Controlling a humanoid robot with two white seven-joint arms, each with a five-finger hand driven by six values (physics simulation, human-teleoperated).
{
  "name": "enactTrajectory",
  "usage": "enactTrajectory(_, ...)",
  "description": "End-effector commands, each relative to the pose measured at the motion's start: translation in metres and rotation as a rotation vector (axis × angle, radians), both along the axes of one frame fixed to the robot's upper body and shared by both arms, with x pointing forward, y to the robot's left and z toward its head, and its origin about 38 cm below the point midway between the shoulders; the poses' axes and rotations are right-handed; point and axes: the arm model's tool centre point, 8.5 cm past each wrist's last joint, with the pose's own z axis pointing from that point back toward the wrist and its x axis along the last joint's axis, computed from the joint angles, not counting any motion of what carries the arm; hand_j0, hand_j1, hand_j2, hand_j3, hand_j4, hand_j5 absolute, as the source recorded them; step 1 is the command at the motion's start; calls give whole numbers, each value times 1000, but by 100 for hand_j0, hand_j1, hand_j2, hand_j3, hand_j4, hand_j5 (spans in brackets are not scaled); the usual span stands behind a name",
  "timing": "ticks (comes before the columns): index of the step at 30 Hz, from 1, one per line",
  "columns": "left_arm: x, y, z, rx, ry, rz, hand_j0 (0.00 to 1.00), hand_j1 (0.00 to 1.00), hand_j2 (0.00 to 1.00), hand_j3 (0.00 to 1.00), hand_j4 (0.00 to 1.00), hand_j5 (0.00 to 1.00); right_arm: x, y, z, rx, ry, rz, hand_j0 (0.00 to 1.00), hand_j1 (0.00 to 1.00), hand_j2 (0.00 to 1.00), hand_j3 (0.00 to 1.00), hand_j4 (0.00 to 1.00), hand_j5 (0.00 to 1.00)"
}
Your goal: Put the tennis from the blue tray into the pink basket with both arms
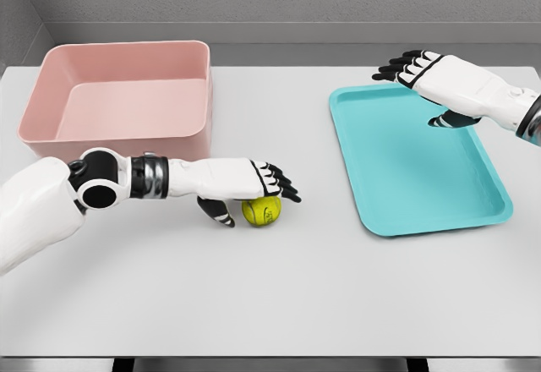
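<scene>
**A:** Why does your pink basket (118, 101) sit far left and the blue tray (418, 165) far right?

**B:** Judging by the layout, neither arm reaches both, so the table (296, 296) between serves as a hand-off spot.

**A:** And your right hand (444, 80)?

**B:** It hovers over the tray's far corner, fingers spread, holding nothing.

**A:** The left hand (249, 188)?

**B:** Draped over the tennis ball (261, 210), which lies on the table just before the basket; fingers extend over it, though you can't tell if it's fully gripped.
</scene>
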Motion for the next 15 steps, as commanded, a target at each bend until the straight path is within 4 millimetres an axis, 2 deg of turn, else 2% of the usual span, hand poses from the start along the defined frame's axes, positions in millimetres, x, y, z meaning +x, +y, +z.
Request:
enactTrajectory(1,1,0,-1,-4,6,6,100,100,100,100,100,100,0,-1,1,4,0,-2,100,100,100,100,100,100)
enactTrajectory(2,0,0,-1,-4,8,6,100,100,100,100,100,100,0,-1,1,4,0,-2,100,100,100,100,100,100)
enactTrajectory(6,-1,0,-1,-5,7,-3,79,79,79,79,79,79,0,-1,0,4,2,-2,100,100,100,100,100,100)
enactTrajectory(14,-1,1,-1,7,7,-6,69,69,69,69,69,69,0,-1,0,4,2,-2,100,100,100,100,100,100)
enactTrajectory(15,-1,2,-2,9,9,-7,64,64,64,64,64,64,0,-1,0,4,2,-2,100,100,100,100,100,100)
